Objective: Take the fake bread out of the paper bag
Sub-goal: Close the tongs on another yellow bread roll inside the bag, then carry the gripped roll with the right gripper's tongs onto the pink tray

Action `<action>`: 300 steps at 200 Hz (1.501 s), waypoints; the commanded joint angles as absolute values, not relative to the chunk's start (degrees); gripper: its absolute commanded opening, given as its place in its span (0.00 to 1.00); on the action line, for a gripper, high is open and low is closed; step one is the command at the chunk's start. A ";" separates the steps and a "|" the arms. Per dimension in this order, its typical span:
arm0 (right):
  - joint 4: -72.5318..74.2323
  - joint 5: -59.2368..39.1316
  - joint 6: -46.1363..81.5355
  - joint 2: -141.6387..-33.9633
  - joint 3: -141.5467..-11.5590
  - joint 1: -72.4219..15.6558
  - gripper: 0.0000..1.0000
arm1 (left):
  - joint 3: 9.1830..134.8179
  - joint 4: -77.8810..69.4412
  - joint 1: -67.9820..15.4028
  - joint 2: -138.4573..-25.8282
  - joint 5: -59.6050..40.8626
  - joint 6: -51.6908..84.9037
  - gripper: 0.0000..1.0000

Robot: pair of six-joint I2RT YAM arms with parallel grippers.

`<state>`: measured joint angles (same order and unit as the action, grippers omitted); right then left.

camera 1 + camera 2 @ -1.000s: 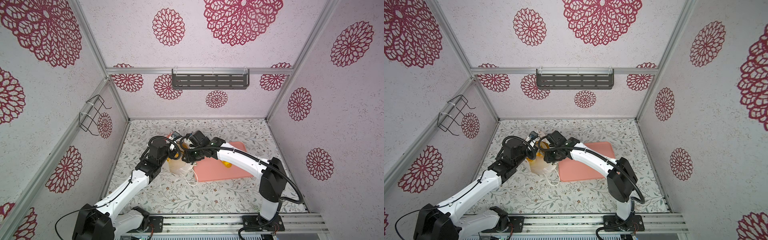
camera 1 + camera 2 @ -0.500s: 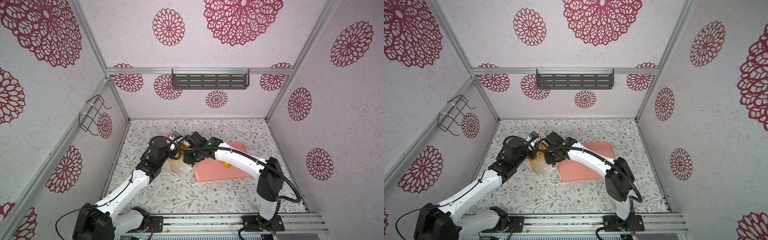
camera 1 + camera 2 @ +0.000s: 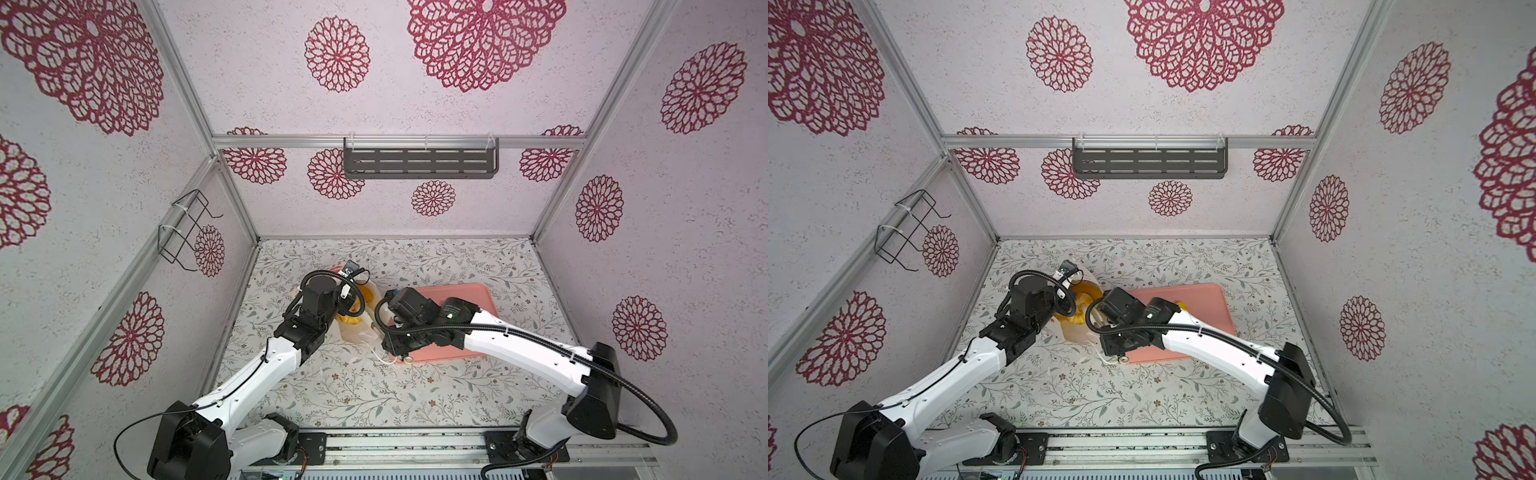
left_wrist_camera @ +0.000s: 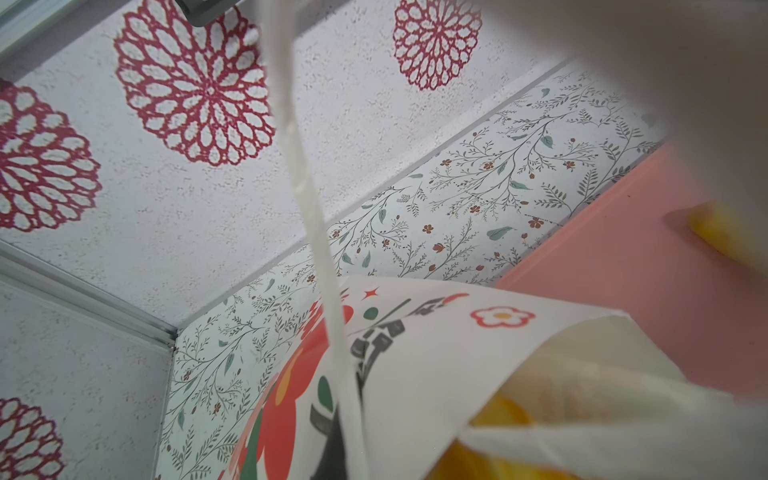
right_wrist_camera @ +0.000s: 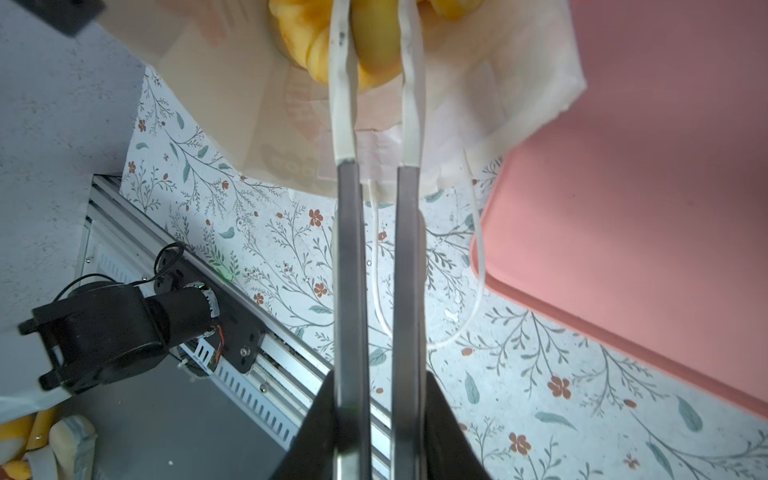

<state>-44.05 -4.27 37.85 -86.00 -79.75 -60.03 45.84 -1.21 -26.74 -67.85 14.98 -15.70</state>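
Two arms are in, and both meet at one paper bag [image 3: 353,332] standing near the middle of the tabletop [image 3: 415,257], just beside the left edge of one pink tray [image 3: 478,299]. The right gripper [image 5: 376,16] reaches into the bag's mouth with its jaws narrow, clamped on one piece of fake bread [image 5: 376,45]. More golden pieces crowd around it, too bunched to count. One loose bread [image 3: 1179,305] lies on the tray. The left gripper [image 3: 352,296] is closed tight at the bag's rim, and I can't tell what it pinches. There are two cord handles: one cord [image 4: 307,208] is up and taut, the other cord [image 5: 478,249] lies slack on the floral surface. The walls are white with red rosettes, with one grey shelf [image 3: 419,162] at the back and one wire rack [image 3: 187,232] on the left wall.
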 commanded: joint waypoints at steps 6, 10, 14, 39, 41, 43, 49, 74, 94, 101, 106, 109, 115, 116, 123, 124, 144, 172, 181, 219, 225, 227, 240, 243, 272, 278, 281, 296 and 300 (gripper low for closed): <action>-43.49 -2.45 41.76 -78.04 -76.27 -59.85 0.00 | 47.81 -1.70 -26.85 -68.63 16.37 -14.51 0.00; -43.74 -2.27 42.06 -77.12 -75.71 -59.82 0.00 | 47.81 -1.67 -26.83 -68.64 16.36 -14.42 0.00; -44.16 -2.06 42.37 -76.23 -75.21 -59.78 0.00 | 47.81 -1.67 -26.83 -68.68 16.27 -14.37 0.00; -45.17 -1.93 44.17 -70.69 -72.34 -59.43 0.00 | 47.99 -1.58 -26.89 -68.90 16.04 -14.30 0.00; -45.20 -2.00 44.31 -70.28 -72.14 -59.37 0.00 | 47.99 -1.54 -26.89 -68.91 16.07 -14.28 0.00; -45.31 -2.06 44.43 -69.84 -72.04 -59.34 0.00 | 47.99 -1.51 -26.89 -68.91 16.04 -14.18 0.00; -45.77 -2.11 44.91 -68.54 -71.75 -59.18 0.00 | 47.99 -1.51 -26.85 -68.82 16.07 -14.21 0.00; -49.67 -0.81 46.42 -63.33 -72.18 -58.42 0.00 | 47.90 -1.53 -26.88 -68.82 15.94 -14.08 0.00; -51.42 -0.82 47.46 -58.40 -71.99 -56.07 0.00 | 48.07 -1.51 -26.88 -68.82 15.83 -14.07 0.00; -51.80 -0.75 47.80 -56.68 -71.83 -54.66 0.00 | 47.99 -1.49 -26.84 -68.86 15.80 -14.12 0.00; -51.98 -1.19 47.65 -55.62 -71.60 -53.42 0.00 | 48.07 -1.55 -26.81 -68.90 15.81 -14.07 0.00; -52.22 -1.48 47.52 -55.05 -71.51 -52.39 0.00 | 48.07 -1.50 -26.84 -68.97 15.76 -14.09 0.00; -53.09 -2.17 47.15 -54.20 -71.41 -50.13 0.00 | 48.16 -1.43 -26.81 -69.07 15.81 -14.08 0.00; -53.26 -2.27 47.09 -54.13 -71.39 -49.76 0.00 | 48.25 -1.42 -26.81 -69.08 15.82 -14.11 0.00; -54.73 -3.22 46.13 -53.58 -71.45 -46.85 0.00 | 48.25 -1.32 -26.89 -69.02 15.67 -14.08 0.00; -54.92 -3.41 46.05 -53.55 -71.41 -46.36 0.00 | 48.25 -1.32 -26.85 -69.01 15.66 -14.07 0.00; -58.58 -5.76 41.87 -53.58 -70.83 -38.53 0.00 | 48.08 -1.32 -26.89 -68.57 15.49 -14.05 0.00; -57.63 -8.97 36.69 -54.55 -67.58 -29.94 0.00 | 47.99 -1.32 -26.88 -68.04 15.04 -13.99 0.00; -56.82 -10.93 35.39 -55.24 -66.01 -26.88 0.00 | 47.95 -1.36 -26.85 -67.94 14.95 -14.07 0.00; -51.86 -14.32 32.53 -57.46 -59.71 -18.58 0.00 | 47.99 -1.06 -26.83 -67.54 14.86 -14.28 0.00; -51.03 -13.89 32.57 -57.63 -58.72 -17.72 0.00 | 47.99 -1.06 -26.88 -67.50 14.85 -14.30 0.00; -50.81 -13.67 32.60 -57.69 -58.45 -17.50 0.00 | 47.99 -1.06 -26.83 -67.50 14.85 -14.34 0.00; -49.68 -12.78 32.53 -58.33 -56.79 -15.92 0.00 | 48.06 -0.99 -26.89 -67.58 14.77 -14.34 0.00; -49.47 -12.69 32.44 -58.50 -56.44 -15.56 0.00 | 48.06 -0.97 -26.87 -67.59 14.69 -14.36 0.00; -46.93 -13.89 31.80 -59.91 -53.45 -12.86 0.00 | 48.16 -0.60 -26.86 -67.76 14.25 -14.32 0.00; -46.70 -13.80 31.45 -60.09 -53.18 -12.52 0.00 | 48.23 -0.54 -26.89 -67.76 14.19 -14.27 0.00; -46.60 -13.88 31.24 -60.26 -52.96 -12.32 0.00 | 48.25 -0.57 -26.86 -67.76 14.18 -14.29 0.00; -46.44 -14.06 30.32 -60.88 -52.56 -11.56 0.00 | 48.25 -0.44 -26.96 -67.76 14.24 -14.33 0.00; -46.39 -13.98 30.11 -61.03 -52.54 -11.33 0.00 | 48.30 -0.36 -26.96 -67.78 14.24 -14.33 0.00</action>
